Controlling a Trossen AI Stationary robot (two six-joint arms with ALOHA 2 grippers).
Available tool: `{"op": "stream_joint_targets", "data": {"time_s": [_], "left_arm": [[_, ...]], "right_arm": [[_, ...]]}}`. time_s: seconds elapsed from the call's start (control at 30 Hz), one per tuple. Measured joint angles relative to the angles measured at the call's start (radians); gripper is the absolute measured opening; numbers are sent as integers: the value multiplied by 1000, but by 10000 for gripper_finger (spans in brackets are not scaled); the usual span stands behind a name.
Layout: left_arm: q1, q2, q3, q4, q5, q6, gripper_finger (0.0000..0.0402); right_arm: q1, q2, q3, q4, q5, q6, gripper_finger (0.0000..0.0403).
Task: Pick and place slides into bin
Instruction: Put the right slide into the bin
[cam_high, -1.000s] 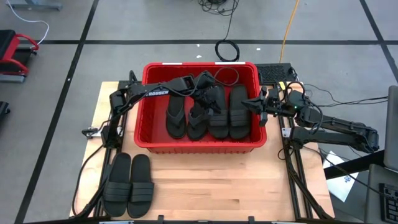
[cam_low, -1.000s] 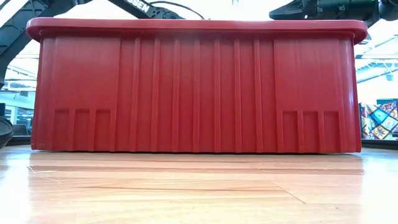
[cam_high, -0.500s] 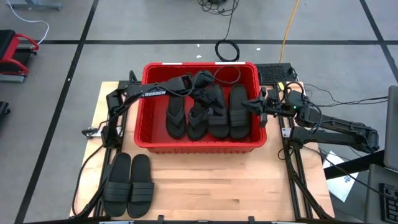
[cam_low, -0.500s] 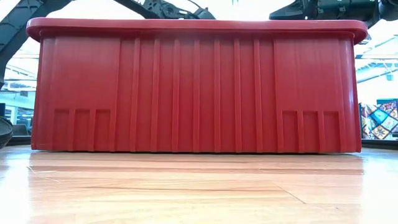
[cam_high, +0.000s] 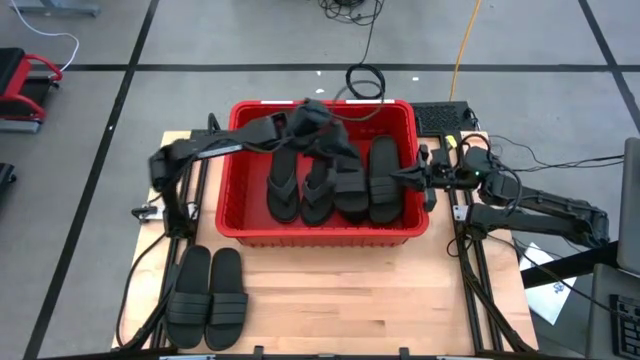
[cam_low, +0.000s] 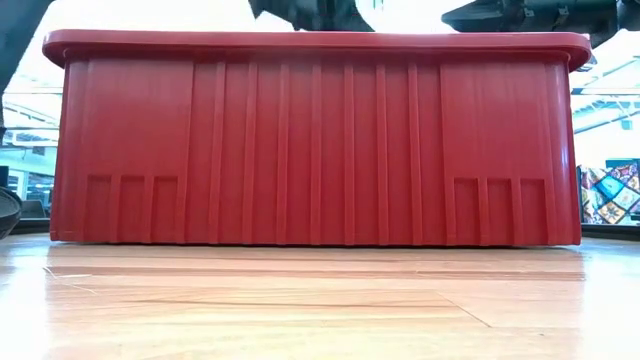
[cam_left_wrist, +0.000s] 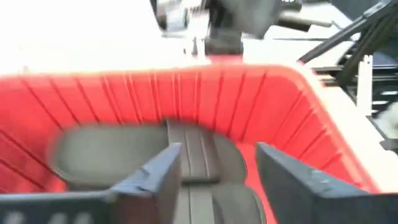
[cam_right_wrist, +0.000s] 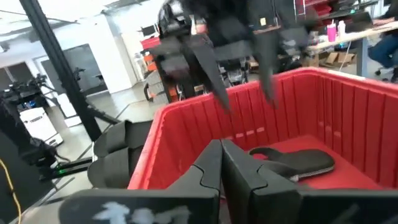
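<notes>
Lifting out of bin (cam_high: 240, 180), left tool (cam_high: 312, 120) now open, empty.

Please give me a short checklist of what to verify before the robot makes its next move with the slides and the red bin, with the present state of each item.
1. Left hand above the bin and free: ok; its fingers are spread, nothing between them.
2. Right hand out of the way: ok; it waits at the bin's right rim, fingers together.
3. Slides in the bin lying flat: ok for the four visible; more under the left hand, cannot tell.
4. Slides left on the table: not ok; two remain at the front left.
5. Bin standing level on the table: ok.
</notes>
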Motion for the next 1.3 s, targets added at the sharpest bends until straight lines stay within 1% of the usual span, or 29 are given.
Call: {"op": "stream_joint_targets", "data": {"time_s": [0.13,0.2,0.23,0.27,0.4,0.47,0.57,0.67,0.73,0.8,0.9,0.97,1.03,1.1,1.2,1.3], "left_arm": [[-57,-141,1,-57,-141,75,89],[-82,-218,2,-113,-205,75,34],[-94,-253,2,-143,-234,66,17],[-108,-288,2,-172,-267,47,12],[-189,-406,2,-335,-440,27,13],[-234,-459,-2,-425,-511,6,5],[-299,-547,-50,-471,-596,-29,3],[-354,-651,-166,-443,-629,-41,1],[-376,-734,-289,-345,-621,-62,1],[-397,-828,-445,-174,-585,-84,1],[-439,-973,-706,139,-526,-130,0],[-474,-1067,-865,250,-525,-177,0],[-511,-1160,-1006,305,-562,-224,0],[-542,-1250,-1108,347,-597,-268,0],[-579,-1375,-1197,375,-672,-319,0],[-610,-1481,-1232,349,-758,-344,0]], "right_arm": [[0,-37,0,-47,-24,-6,0],[0,-52,0,-60,-26,-6,0],[0,-61,0,-71,-27,-6,0],[0,-68,0,-76,-26,-5,0],[0,-93,0,-81,-23,0,0],[0,-103,0,-81,-15,-1,0],[0,-115,0,-81,34,-2,0],[0,-116,0,-64,64,-5,0],[0,-116,0,-56,88,2,0],[2,-115,0,-57,113,15,0],[2,-113,0,-57,115,20,0],[2,-113,0,-57,115,20,0],[2,-114,0,-57,115,20,0],[2,-114,0,-56,115,23,0],[2,-114,0,-56,114,43,0],[2,-114,0,-55,114,76,0]]}}
